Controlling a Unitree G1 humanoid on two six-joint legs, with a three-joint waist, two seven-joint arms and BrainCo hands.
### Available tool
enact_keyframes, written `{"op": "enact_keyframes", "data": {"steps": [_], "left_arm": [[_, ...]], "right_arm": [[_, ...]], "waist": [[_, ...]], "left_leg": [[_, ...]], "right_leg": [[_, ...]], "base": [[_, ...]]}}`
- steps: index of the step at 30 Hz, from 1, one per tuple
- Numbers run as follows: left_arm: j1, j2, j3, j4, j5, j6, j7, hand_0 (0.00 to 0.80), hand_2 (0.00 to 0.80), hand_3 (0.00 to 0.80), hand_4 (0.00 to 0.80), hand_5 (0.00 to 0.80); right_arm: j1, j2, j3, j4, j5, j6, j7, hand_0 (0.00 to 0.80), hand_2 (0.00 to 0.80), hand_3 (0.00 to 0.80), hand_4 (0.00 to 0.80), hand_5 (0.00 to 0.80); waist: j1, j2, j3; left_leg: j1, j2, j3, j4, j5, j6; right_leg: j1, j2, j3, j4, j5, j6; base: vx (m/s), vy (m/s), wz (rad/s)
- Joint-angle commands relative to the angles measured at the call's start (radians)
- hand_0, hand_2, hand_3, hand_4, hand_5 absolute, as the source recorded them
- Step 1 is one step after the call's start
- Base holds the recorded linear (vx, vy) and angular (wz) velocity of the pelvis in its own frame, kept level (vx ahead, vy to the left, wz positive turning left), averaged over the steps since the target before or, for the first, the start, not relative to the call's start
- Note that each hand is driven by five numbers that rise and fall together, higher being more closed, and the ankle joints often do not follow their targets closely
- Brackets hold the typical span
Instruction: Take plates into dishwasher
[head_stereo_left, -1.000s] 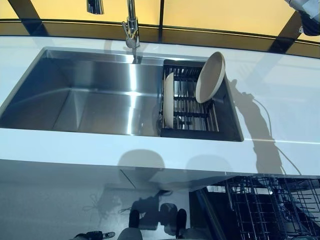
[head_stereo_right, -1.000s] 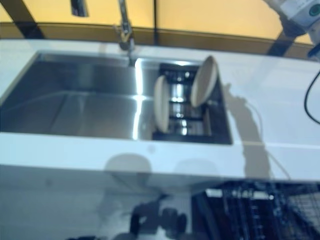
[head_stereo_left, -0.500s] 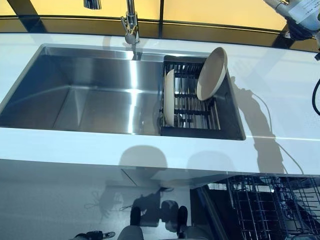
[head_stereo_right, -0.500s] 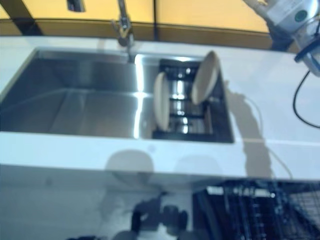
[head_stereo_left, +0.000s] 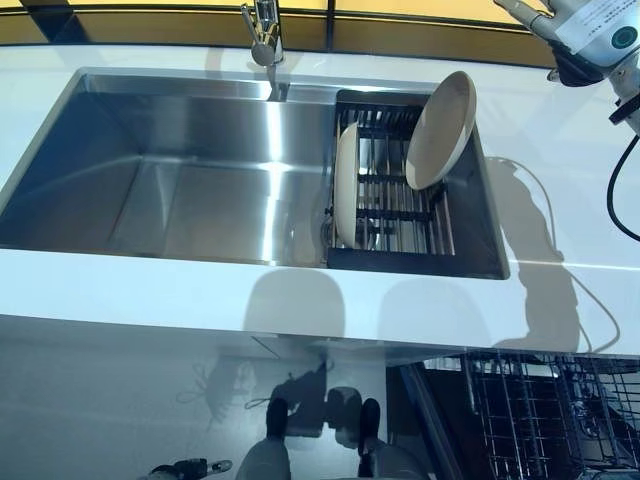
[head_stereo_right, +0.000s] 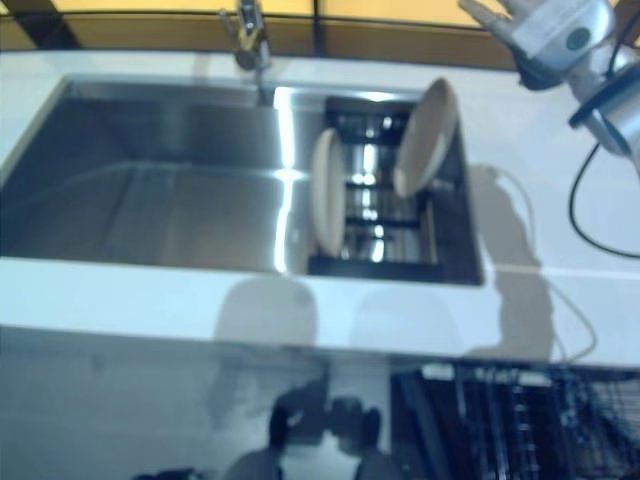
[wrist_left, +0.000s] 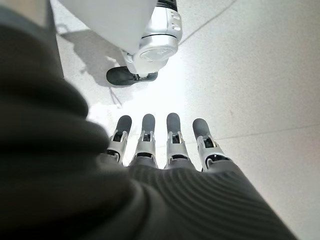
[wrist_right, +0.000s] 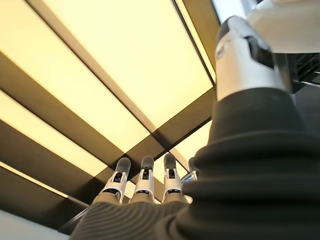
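Two cream plates stand in a black dish rack (head_stereo_left: 410, 259) at the right end of the steel sink (head_stereo_left: 180, 170). One plate (head_stereo_left: 346, 195) stands on edge at the rack's left side. The other plate (head_stereo_left: 441, 130) leans at the rack's far right. My right arm (head_stereo_left: 590, 25) reaches in high at the upper right, apart from the plates. Its right hand (wrist_right: 145, 175) shows straight fingers holding nothing, set against yellow wall panels. My left hand (wrist_left: 172, 137) hangs low over the floor with straight fingers, also holding nothing.
A white counter (head_stereo_left: 150, 290) runs around the sink, with a faucet (head_stereo_left: 264, 35) at the back. The open dishwasher's black wire rack (head_stereo_left: 540, 420) shows below the counter at the lower right. Grey floor lies under the counter's front edge.
The camera has shifted, so the sink sits higher and slightly right in the picture. My right arm has come further into view at the upper right. The plates have not moved.
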Motion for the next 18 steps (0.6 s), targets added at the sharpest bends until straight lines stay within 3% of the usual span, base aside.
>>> {"op": "enact_keyframes", "data": {"steps": [1,18], "left_arm": [[-0.038,0.025,-0.017,0.024,-0.036,-0.007,-0.006,0.000,0.000,0.000,0.000,0.000],[-0.061,0.025,-0.014,0.018,-0.070,-0.009,-0.028,0.000,0.000,0.000,0.000,0.000]], "right_arm": [[-0.096,-0.023,0.054,-0.006,-0.020,0.031,-0.001,0.000,0.000,0.000,0.000,0.000],[-0.097,0.001,0.067,-0.020,-0.090,0.017,0.017,0.000,0.000,0.000,0.000,0.000]], "waist": [[0.030,-0.019,0.006],[0.027,-0.004,0.047]], "left_leg": [[-0.030,-0.016,0.008,-0.004,-0.003,0.013],[-0.058,-0.017,0.017,-0.004,0.005,0.010]], "right_leg": [[0.004,-0.037,0.014,0.000,-0.009,0.089],[-0.027,-0.042,0.010,0.000,-0.001,0.088]], "base": [[0.000,0.000,0.00],[0.000,0.000,0.00]]}}
